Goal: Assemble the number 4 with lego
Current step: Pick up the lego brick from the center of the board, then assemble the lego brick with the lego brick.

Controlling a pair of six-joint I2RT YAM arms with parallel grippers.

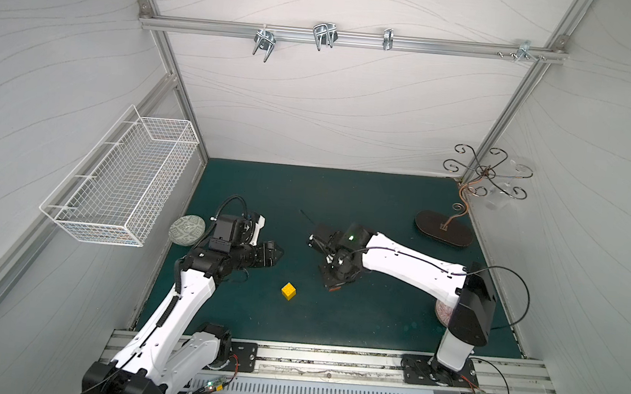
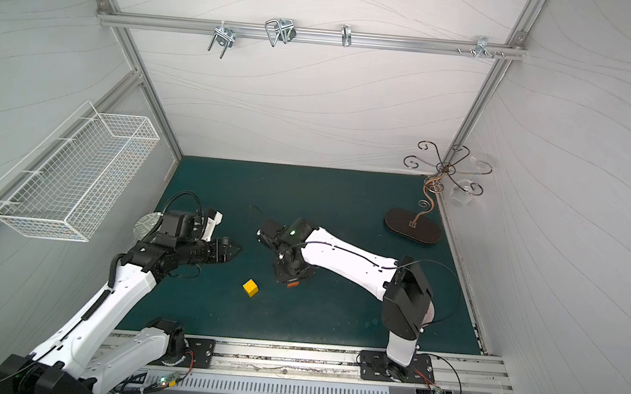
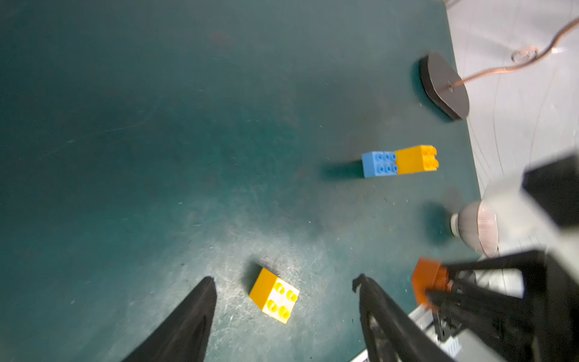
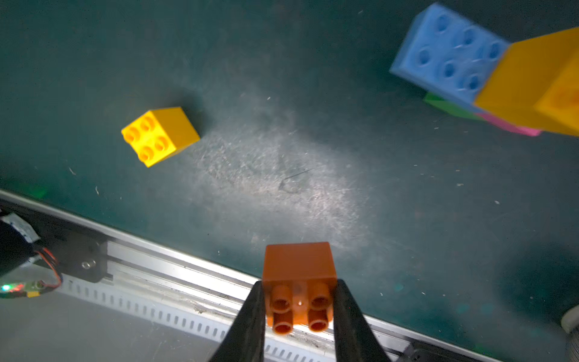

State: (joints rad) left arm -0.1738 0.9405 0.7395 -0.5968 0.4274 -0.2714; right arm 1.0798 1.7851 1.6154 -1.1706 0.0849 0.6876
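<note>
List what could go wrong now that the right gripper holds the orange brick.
1. The small orange studded plastic brick is pinched near its stud end by the fingers of the right gripper; pressing it on could make it pivot or slip.
2. The joined cluster of blue, yellow, green and pink plastic bricks stands unheld, the open left gripper apart from it; pushing may topple it.
3. The loose yellow plastic cube between the arms could get knocked.

Left end effector (image 3: 284,279) stands open, seemingly hovering; right end effector (image 4: 299,285) clamps orange brick (image 4: 299,262).
</note>
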